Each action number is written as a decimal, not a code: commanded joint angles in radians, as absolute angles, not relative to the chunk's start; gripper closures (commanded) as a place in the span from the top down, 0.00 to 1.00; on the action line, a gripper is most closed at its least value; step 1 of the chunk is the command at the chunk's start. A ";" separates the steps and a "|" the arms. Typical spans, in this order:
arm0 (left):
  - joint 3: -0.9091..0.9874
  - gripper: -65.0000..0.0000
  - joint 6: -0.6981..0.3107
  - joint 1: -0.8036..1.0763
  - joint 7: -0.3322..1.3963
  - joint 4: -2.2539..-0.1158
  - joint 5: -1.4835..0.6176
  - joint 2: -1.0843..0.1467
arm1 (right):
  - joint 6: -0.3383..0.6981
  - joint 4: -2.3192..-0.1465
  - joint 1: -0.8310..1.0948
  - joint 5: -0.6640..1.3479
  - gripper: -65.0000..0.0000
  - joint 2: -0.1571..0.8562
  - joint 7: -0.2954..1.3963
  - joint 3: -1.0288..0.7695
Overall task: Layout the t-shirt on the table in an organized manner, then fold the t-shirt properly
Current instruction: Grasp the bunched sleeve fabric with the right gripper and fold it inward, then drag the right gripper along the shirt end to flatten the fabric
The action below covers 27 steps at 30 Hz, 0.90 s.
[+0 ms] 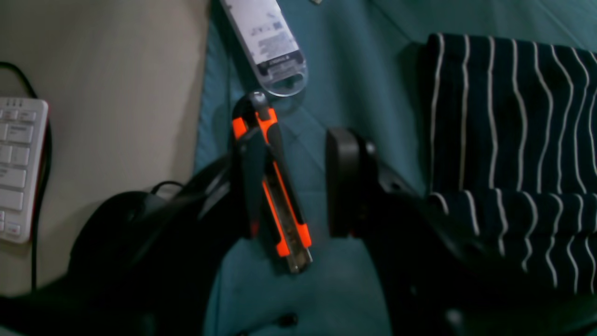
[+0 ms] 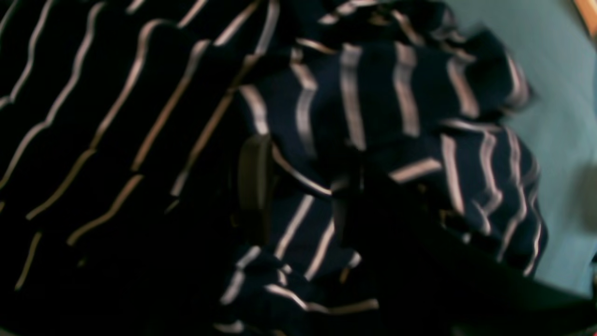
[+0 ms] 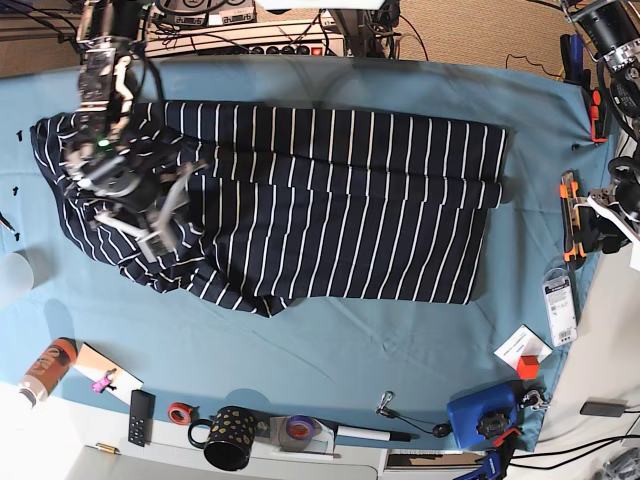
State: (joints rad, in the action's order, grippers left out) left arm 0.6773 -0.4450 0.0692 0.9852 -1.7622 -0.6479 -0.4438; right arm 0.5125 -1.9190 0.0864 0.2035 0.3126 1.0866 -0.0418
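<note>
While the right tool (image 2: 298, 186) hangs over the bunched end of the t-shirt (image 3: 320, 200), its two dark fingers (image 2: 254, 182) stand apart with striped cloth showing between them; the view is blurred, so I cannot tell whether any fold is pinched. In the base view that arm reaches down from the far edge of the surface (image 3: 330, 330), wrist bent over the shirt's crumpled part.

The left tool (image 1: 298, 182) sits at the opposite end of the surface, by its pale edge, fingers (image 1: 343, 182) spread moderately wide with teal cloth and part of a utility knife showing between them. Beneath the nearer finger lies the orange and black utility knife (image 1: 280, 205), flat on the cloth. Just past its tip rests a clear plastic package (image 1: 268, 44) with a white label; the print is too small to read.

The t-shirt lies spread lengthwise across the far half of the surface, mostly flat, one end rumpled under the right arm, the other end folded over itself near the left tool. Beside the surface's edge, on a beige desk (image 1: 116, 93), a white keyboard (image 1: 16, 168) shows partly.
</note>
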 commanded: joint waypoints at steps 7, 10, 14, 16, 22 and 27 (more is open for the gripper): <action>0.683 0.35 -0.445 0.058 0.956 -1.777 -0.659 -0.465 | 0.341 -1.935 0.072 -0.038 0.32 0.326 0.994 0.134; 0.683 0.35 -0.445 0.058 0.956 -1.777 -0.659 -0.465 | 0.289 -1.934 0.072 -0.110 0.32 0.330 0.986 0.186; 0.683 0.35 -0.445 0.058 0.956 -1.777 -0.659 -0.465 | 0.276 -1.884 0.070 -0.113 0.32 0.330 0.966 0.198; 0.683 0.35 -0.445 0.058 0.956 -1.777 -0.659 -0.465 | 0.267 -1.849 0.069 -0.122 0.32 0.330 0.968 0.197; 0.683 0.35 -0.445 0.058 0.949 -1.777 -0.659 -0.465 | 0.226 -1.826 0.060 -0.141 0.32 0.330 0.957 0.197; 0.683 0.35 -0.445 0.058 0.949 -1.777 -0.659 -0.465 | 0.227 -1.824 0.019 -0.140 0.32 0.330 0.943 0.197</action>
